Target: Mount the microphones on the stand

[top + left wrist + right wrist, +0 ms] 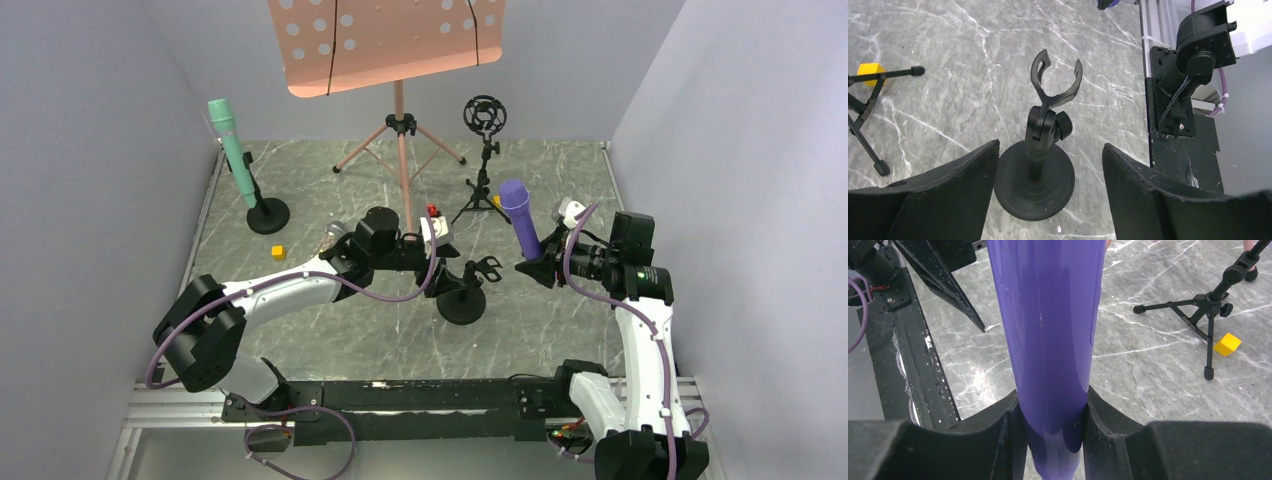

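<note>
- The marble table (pixel 330 340) carries everything; only the top view takes in all of it.
- A pink music stand (pixel 390 40) rises far behind the clip stand (pixel 462 300), and the right wrist view shows only a bit of it.
- The left arm reaches in from the left of the clip stand. Its wrist view shows the left gripper (pixel 1050 150) with fingers wide apart. The stand's round base lies between them, and nothing is gripped.
- The right arm stands to the right of the clip stand. The right gripper (pixel 1050 405) is clamped on the lower end of the purple mic (pixel 520 215). Its wrist view shows both pads pressed to the barrel, which the top view leaves unclear.
- From above, the purple mic stands head up and a little tilted. It is just right of the clip stand and apart from it.
- The green mic (pixel 232 150) leans in its own round-based holder (pixel 268 215), well to the rear left of the clip stand. It appears in the top view alone.
- The left wrist view shows the clip (pixel 1055 80) as a bare black fork with its prongs up.
- A black shock mount (pixel 486 115) sits on a small tripod (pixel 482 195) just behind the clip stand.
- One yellow block (pixel 278 252) lies well left of the clip stand.
- Another block (pixel 1227 344) lies by the tripod's feet and shows best from the wrists.
</note>
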Tool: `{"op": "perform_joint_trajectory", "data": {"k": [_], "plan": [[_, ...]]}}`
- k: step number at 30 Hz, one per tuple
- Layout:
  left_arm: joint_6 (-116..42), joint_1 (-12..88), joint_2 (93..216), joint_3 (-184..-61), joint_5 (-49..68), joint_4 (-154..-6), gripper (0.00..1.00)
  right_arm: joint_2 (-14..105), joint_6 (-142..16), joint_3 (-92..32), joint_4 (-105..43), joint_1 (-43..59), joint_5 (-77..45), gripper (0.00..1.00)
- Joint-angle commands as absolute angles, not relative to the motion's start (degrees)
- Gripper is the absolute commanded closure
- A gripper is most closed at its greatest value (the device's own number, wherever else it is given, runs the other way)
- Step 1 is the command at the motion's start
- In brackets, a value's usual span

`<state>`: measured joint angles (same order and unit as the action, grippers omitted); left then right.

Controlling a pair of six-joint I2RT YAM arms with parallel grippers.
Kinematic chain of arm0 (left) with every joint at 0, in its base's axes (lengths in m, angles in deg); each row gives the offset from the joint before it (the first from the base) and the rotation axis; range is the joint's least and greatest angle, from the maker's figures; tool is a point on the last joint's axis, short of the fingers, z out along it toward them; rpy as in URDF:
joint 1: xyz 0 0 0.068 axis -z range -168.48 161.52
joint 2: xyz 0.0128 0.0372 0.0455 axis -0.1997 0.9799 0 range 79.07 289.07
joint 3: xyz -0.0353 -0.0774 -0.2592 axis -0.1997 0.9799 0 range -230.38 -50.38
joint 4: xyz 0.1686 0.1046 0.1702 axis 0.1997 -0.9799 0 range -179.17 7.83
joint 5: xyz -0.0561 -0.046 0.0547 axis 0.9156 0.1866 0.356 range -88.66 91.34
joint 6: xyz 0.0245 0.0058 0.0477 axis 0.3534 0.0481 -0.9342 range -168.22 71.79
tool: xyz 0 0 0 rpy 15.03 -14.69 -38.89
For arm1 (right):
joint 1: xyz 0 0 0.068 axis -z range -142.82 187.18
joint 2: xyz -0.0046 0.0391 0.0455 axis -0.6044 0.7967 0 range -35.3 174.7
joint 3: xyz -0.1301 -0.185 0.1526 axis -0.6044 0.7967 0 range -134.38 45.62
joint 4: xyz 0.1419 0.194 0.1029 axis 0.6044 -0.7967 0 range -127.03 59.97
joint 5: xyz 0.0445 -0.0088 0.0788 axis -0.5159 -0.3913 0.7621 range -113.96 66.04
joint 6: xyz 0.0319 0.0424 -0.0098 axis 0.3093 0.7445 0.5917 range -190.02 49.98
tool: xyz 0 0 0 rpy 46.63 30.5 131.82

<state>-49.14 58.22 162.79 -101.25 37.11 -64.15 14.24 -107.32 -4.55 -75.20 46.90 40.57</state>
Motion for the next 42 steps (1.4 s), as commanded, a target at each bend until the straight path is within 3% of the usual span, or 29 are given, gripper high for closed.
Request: {"op": "perform_joint_trajectory", "data": {"k": [1, 6, 11, 18, 21, 26, 30, 32, 42], "plan": [[-50.63, 58.18, 164.63, -103.61, 42.26, -60.68, 0.24, 14.06, -108.22, -4.96, -72.91, 47.19, 41.51, 0.91], [-51.35, 58.19, 166.77, -105.37, 43.05, -62.09, 0.30, 14.16, -108.25, -4.92, -73.01, 47.21, 41.71, 0.91], [-52.18, 58.17, 169.31, -108.60, 43.57, -64.40, 0.41, 14.19, -108.25, -4.83, -72.92, 47.20, 41.62, 0.91], [-51.33, 58.31, 171.56, -110.83, 44.66, -64.31, 0.43, 14.36, -108.42, -4.83, -73.01, 47.20, 41.52, 0.91], [-51.37, 58.56, 172.11, -111.12, 45.07, -64.71, 0.55, 14.44, -108.51, -4.92, -73.10, 47.20, 41.54, 0.91], [-52.96, 59.03, 172.19, -111.63, 44.45, -67.35, 0.65, 14.55, -108.64, -4.92, -73.18, 47.20, 41.63, 0.91], [-53.63, 59.06, 170.72, -111.16, 44.41, -68.05, 0.94, 14.69, -108.78, -4.92, -73.28, 47.20, 41.62, 0.91], [-53.55, 59.06, 169.28, -110.39, 43.92, -68.28, 1.00, 14.82, -108.91, -4.92, -73.36, 47.20, 41.61, 0.91], [-55.83, 58.94, 155.14, -102.30, 35.95, -74.84, 1.00, 14.98, -109.35, -4.92, -73.79, 47.18, 41.95, 0.91]]}}
